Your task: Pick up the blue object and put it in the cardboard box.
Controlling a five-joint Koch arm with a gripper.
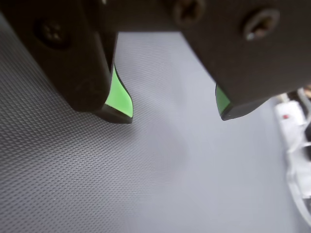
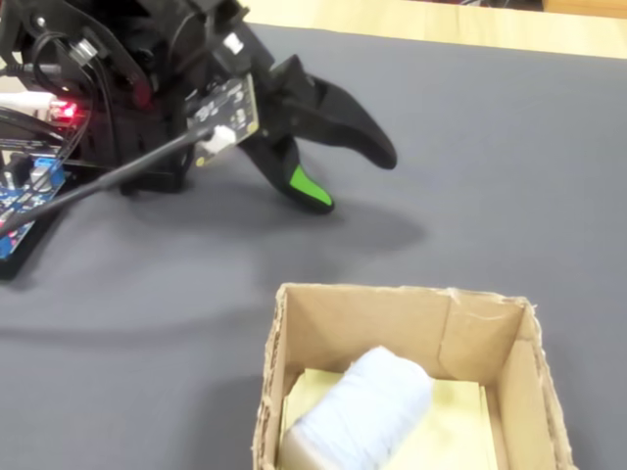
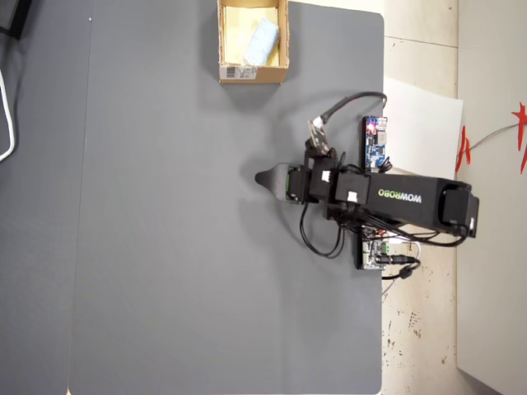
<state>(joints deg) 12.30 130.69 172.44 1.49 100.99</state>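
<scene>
The blue object [image 2: 361, 411] is a pale, ribbed block lying tilted inside the cardboard box [image 2: 377, 328], against its near-left corner. The overhead view shows the blue object [image 3: 262, 41] in the box [image 3: 252, 75] at the top edge of the mat. My gripper [image 2: 351, 179] hangs low over the bare mat, well apart from the box. In the wrist view my gripper [image 1: 174, 115] is open, with only grey mat between the green pads [image 1: 119, 97]. From overhead, the gripper [image 3: 268, 178] points left, below the box.
The grey textured mat [image 3: 165, 247] covers the table. Circuit boards [image 3: 375, 144] with a red light [image 2: 63, 111] and cables sit by the arm's base. A white power strip [image 1: 287, 119] lies at the wrist view's right edge. Bare wood [image 2: 441, 24] shows beyond the mat.
</scene>
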